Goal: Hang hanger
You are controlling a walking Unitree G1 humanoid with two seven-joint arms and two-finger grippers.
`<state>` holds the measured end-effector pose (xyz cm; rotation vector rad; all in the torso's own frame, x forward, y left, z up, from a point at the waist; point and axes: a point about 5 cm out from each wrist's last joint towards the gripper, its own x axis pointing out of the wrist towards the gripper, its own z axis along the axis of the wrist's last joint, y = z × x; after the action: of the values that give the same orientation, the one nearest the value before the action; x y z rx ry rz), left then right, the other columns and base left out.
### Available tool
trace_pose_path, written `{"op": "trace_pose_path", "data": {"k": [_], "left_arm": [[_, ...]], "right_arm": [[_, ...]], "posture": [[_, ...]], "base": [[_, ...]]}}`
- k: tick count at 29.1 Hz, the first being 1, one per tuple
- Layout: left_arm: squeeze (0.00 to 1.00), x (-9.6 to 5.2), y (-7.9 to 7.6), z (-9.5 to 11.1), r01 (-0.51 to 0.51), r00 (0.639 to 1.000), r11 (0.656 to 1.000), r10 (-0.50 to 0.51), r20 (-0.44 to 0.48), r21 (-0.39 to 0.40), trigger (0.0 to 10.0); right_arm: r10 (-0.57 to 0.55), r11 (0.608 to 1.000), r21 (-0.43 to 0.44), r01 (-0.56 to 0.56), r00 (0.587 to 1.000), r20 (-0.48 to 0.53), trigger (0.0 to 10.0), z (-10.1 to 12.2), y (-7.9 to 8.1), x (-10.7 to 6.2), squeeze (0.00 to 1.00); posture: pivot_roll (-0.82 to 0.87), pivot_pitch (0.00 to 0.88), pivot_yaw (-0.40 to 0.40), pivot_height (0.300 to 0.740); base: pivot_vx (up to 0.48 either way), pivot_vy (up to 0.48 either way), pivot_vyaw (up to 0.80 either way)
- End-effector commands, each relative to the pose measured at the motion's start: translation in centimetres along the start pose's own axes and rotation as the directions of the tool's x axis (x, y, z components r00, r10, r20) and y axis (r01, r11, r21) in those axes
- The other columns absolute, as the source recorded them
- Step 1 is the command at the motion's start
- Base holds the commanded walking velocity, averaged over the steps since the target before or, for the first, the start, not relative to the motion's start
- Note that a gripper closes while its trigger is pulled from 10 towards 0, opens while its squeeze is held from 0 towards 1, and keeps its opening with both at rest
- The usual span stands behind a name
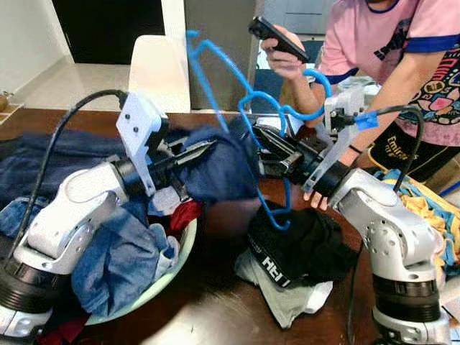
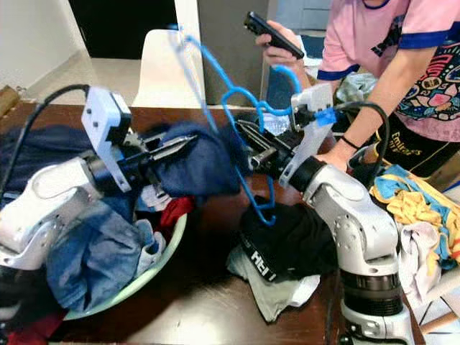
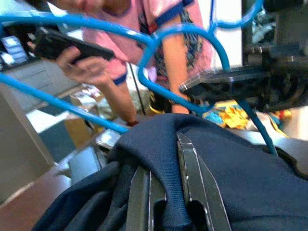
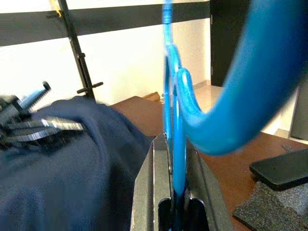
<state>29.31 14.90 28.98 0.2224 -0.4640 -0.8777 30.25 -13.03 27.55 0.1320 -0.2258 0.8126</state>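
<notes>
Both silver arms reach inward over the brown surface (image 1: 215, 302), meeting above its middle. The left hand (image 1: 205, 149) has its fingers clamped on a fold of a navy garment (image 1: 215, 169), lifted above a pale basin (image 1: 188, 248) heaped with denim. The right hand (image 2: 248, 133) is pinched on the blue hanger (image 1: 248, 108), which stands raised between the arms, its lower bar hanging just over a black garment (image 1: 302, 241). Behind, a person in a pink shirt (image 1: 374, 36) leans in, holding a phone (image 1: 279, 37), one hand resting on the surface beside the right arm.
</notes>
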Motion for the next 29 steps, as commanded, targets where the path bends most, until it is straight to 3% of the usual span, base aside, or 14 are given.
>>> {"op": "trace_pose_path", "data": {"k": [1, 5, 7, 9, 11, 13, 14, 16, 17, 20, 21, 23, 24, 29], "left_arm": [[0.00, -0.5, 0.4, 1.0, 0.003, 1.000, 1.000, -0.003, 0.027, 0.010, 2.2], [0.00, -1.4, 1.4, 2.8, -0.029, 0.993, 0.998, 0.034, 0.114, -0.048, 2.2], [0.00, -2.2, 2.1, 5.2, -0.039, 0.970, 0.992, 0.067, 0.234, -0.121, 1.8], [0.00, -2.5, 2.7, 7.0, -0.037, 0.946, 0.988, 0.082, 0.313, -0.148, 1.2], [0.00, -2.9, 3.5, 10.6, -0.010, 0.890, 0.987, 0.083, 0.449, -0.162, 1.4], [0.00, -2.9, 3.5, 10.6, -0.010, 0.890, 0.987, 0.083, 0.449, -0.162, 1.4], [0.00, -3.0, 3.9, 12.3, 0.002, 0.846, 0.982, 0.098, 0.524, -0.186, 1.1], [0.00, -3.0, 3.9, 12.3, 0.002, 0.846, 0.982, 0.098, 0.524, -0.186, 1.1], [0.00, -2.9, 4.3, 13.4, 0.004, 0.807, 0.976, 0.126, 0.577, -0.219, 0.0], [0.00, -2.6, 4.5, 14.2, 0.027, 0.772, 0.968, 0.138, 0.621, -0.249, 0.0], [0.00, -2.3, 4.4, 14.8, 0.068, 0.733, 0.956, 0.146, 0.664, -0.286, 0.0], [0.00, -2.3, 4.4, 14.8, 0.068, 0.733, 0.956, 0.146, 0.664, -0.286, 0.0], [0.00, -2.1, 4.4, 15.3, 0.109, 0.701, 0.940, 0.157, 0.695, -0.322, 0.0], [0.00, -3.1, 4.7, 15.9, 0.170, 0.644, 0.891, 0.223, 0.732, -0.422, 0.0]], "right_arm": [[0.029, 1.000, -0.001, -0.029, 0.999, 0.017, 10.0, 0.3, 0.5, 0.0, 0.00], [0.038, 0.999, 0.001, -0.038, 0.999, 0.024, 10.0, 0.3, 0.6, 0.1, 0.00], [0.041, 0.999, 0.001, -0.041, 0.999, 0.025, 10.0, 0.4, 0.6, 0.1, 0.00], [0.042, 0.999, 0.002, -0.043, 0.999, 0.027, 10.0, 0.4, 0.6, 0.1, 0.00], [0.044, 0.999, 0.002, -0.044, 0.998, 0.038, 10.0, 0.6, 0.6, 0.1, 0.00], [0.044, 0.999, 0.002, -0.044, 0.998, 0.038, 10.0, 0.6, 0.6, 0.1, 0.00], [0.042, 0.999, 0.003, -0.042, 0.998, 0.046, 10.0, 0.7, 0.5, 0.1, 0.00], [0.042, 0.999, 0.003, -0.042, 0.998, 0.046, 10.0, 0.7, 0.5, 0.1, 0.00], [0.035, 0.999, 0.002, -0.035, 0.998, 0.052, 10.0, 0.8, 0.4, 0.2, 0.00], [0.018, 1.000, 0.005, -0.018, 0.998, 0.064, 10.0, 1.0, 0.1, 0.2, 0.00], [0.002, 1.000, 0.005, -0.002, 0.997, 0.075, 10.0, 1.2, -0.1, 0.2, 0.00], [0.002, 1.000, 0.005, -0.002, 0.997, 0.075, 10.0, 1.2, -0.1, 0.2, 0.00], [-0.011, 1.000, 0.005, 0.011, 0.996, 0.084, 10.0, 1.4, -0.3, 0.2, 0.00], [-0.018, 1.000, 0.007, 0.017, 0.996, 0.093, 10.0, 1.6, -0.4, 0.0, 0.00]], "posture": [[0.07, 0.090, 0.003, 0.740], [0.08, 0.094, 0.000, 0.740], [0.08, 0.095, -0.004, 0.740], [0.08, 0.096, -0.007, 0.740], [0.09, 0.095, -0.009, 0.740], [0.09, 0.095, -0.009, 0.740], [0.09, 0.095, -0.010, 0.740], [0.09, 0.095, -0.010, 0.740], [0.09, 0.093, -0.009, 0.740], [0.08, 0.091, -0.007, 0.740], [0.08, 0.089, -0.004, 0.740], [0.08, 0.089, -0.004, 0.740], [0.07, 0.091, 0.001, 0.740], [0.07, 0.097, -0.001, 0.740]], "base": [[0.000, 0.000, 0.00], [0.000, 0.000, 0.00], [0.000, 0.000, 0.00], [0.000, 0.000, 0.00], [0.000, 0.000, 0.00], [0.000, 0.000, 0.00], [0.000, 0.000, 0.00], [0.000, 0.000, 0.00], [0.000, 0.000, 0.00], [0.000, 0.000, 0.00], [0.000, 0.000, 0.00], [0.000, 0.000, 0.00], [0.000, 0.000, 0.00], [0.000, 0.000, 0.00]]}}
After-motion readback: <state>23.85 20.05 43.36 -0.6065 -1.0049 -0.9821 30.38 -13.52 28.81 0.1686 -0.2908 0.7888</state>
